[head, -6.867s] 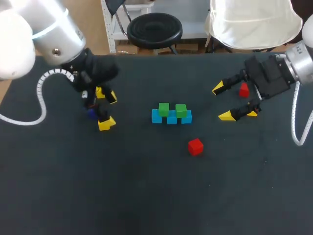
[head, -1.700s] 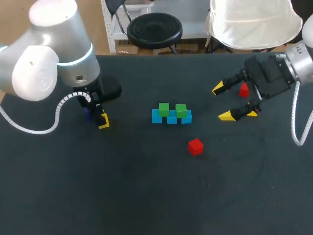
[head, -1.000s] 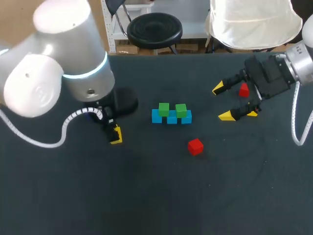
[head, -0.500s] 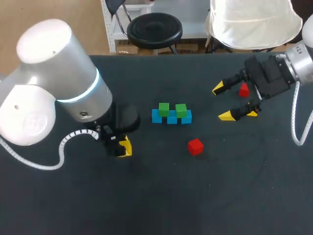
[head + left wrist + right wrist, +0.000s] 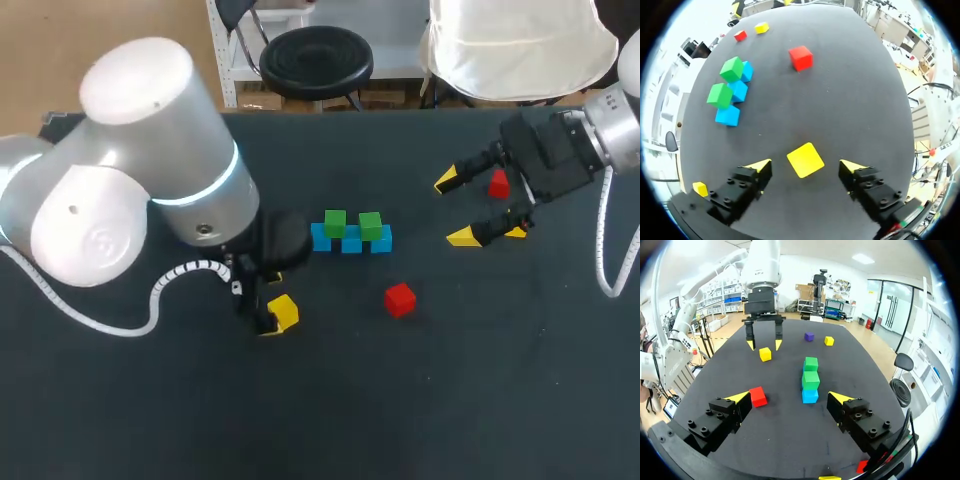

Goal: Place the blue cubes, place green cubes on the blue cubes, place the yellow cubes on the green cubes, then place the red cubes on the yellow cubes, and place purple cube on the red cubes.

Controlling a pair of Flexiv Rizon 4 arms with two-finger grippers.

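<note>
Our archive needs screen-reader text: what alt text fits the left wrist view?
The open left claw frames a yellow cube lying on the dark table. Ahead and to one side, two green cubes sit on a row of three blue cubes, with a red cube farther off.

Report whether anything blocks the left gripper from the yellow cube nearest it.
Nothing visible does. The yellow cube lies on the bare table between the left gripper's open fingers, neither touching it; the red cube and the blue-and-green stack sit well ahead.
</note>
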